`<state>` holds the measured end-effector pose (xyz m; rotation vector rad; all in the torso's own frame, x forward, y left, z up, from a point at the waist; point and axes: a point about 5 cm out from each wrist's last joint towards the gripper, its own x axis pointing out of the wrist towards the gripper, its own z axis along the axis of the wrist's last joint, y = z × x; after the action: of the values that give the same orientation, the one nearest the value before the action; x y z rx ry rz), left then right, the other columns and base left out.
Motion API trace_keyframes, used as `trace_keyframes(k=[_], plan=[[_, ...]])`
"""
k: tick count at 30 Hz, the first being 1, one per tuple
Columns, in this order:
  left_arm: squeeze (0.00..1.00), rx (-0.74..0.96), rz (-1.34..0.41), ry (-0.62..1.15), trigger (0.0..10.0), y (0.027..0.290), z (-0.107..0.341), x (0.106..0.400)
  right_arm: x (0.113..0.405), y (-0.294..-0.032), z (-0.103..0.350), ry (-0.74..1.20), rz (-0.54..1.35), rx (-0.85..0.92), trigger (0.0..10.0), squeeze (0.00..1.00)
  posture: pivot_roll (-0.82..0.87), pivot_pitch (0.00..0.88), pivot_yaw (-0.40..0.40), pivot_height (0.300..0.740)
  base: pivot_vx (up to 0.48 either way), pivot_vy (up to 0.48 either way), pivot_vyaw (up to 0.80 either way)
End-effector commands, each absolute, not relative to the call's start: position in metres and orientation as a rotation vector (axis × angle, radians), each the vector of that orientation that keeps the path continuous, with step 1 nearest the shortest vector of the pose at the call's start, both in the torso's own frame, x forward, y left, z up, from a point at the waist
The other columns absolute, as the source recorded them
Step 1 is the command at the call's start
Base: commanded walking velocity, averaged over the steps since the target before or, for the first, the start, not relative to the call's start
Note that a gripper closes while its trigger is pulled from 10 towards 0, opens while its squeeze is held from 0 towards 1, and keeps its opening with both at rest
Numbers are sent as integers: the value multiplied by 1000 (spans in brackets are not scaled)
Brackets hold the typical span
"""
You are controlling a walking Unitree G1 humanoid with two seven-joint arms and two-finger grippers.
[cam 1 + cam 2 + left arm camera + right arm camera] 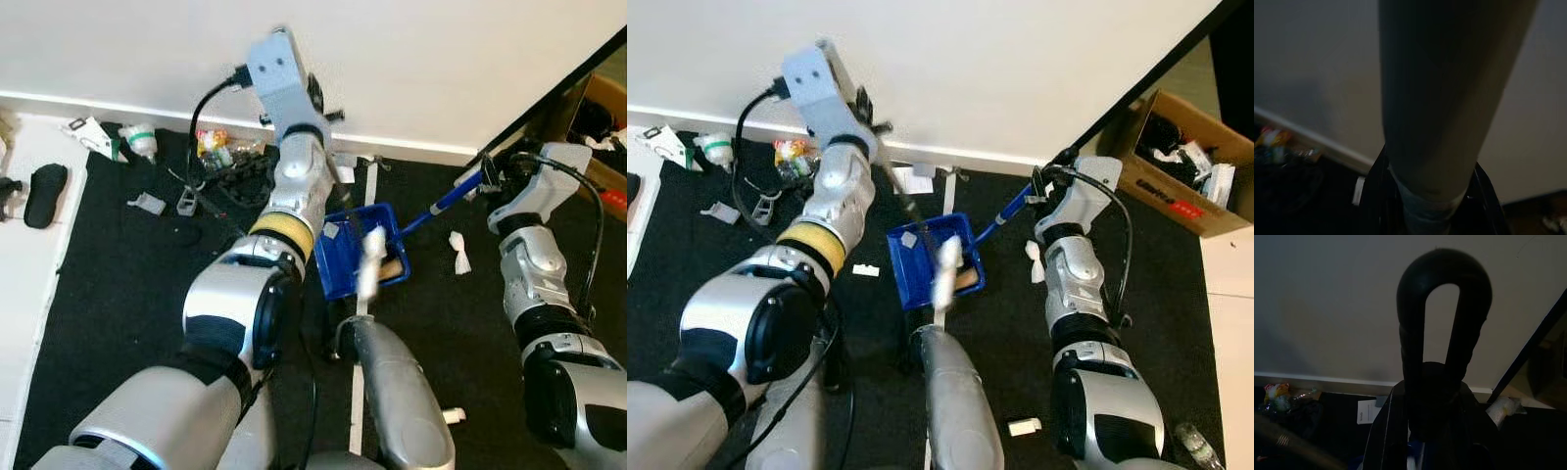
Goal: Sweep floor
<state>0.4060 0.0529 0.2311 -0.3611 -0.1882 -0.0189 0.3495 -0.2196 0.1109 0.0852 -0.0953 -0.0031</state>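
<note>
A blue dustpan (pixel 358 250) lies on the black floor mat with a white scrap and a tan piece in it. Its blue handle (pixel 441 206) runs up to the right, and my right gripper (pixel 490 181) is shut on it; the handle's black loop end (pixel 1442 333) stands up between the fingers. My left arm reaches toward the white wall, where my left gripper (pixel 323 110) is shut on a grey broom pole (pixel 1440 98). The pole slants down over the dustpan toward the camera (pixel 392 392). The broom's white head is at the dustpan.
Litter lies along the wall: colourful wrappers (pixel 211 145), a cup (pixel 142 140), grey bits (pixel 147 204) and tangled cables (pixel 230 176). White paper (pixel 458 252) lies right of the dustpan. A cardboard box (pixel 1185 157) stands at the right, a black slipper (pixel 44 191) at the left.
</note>
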Motion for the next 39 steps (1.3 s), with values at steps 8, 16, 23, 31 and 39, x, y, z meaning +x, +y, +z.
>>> trace_keyframes(k=[8, 16, 23, 31, 39], plan=[[0, -104, -15, -341, 10000, 132, 259, 415, 338, -209, 75, 64, 30, 170, 0, 0, 16, 238, -80, 740, 0, 0, 0], [0, 5, -10, -260, 10000, 185, 224, 400, 335, -208, 72, 59, 24, 218, 0, 0, 37, 169, -62, 740, 0, 0, 0], [0, -42, 258, -171, 10000, 251, 167, 369, 343, -220, 95, -44, 76, 215, 10000, 0, 25, 126, -59, 740, 0, 0, 0], [0, -30, 403, -92, 10000, 266, 131, 345, 358, -222, 126, -132, 117, 177, 10000, 0, 21, 89, -78, 740, 0, 0, 0], [0, -13, 349, -87, 10000, 250, 128, 347, 354, -240, 118, -95, -26, 156, 10000, 0, 33, 77, -65, 740, 0, 0, 0]])
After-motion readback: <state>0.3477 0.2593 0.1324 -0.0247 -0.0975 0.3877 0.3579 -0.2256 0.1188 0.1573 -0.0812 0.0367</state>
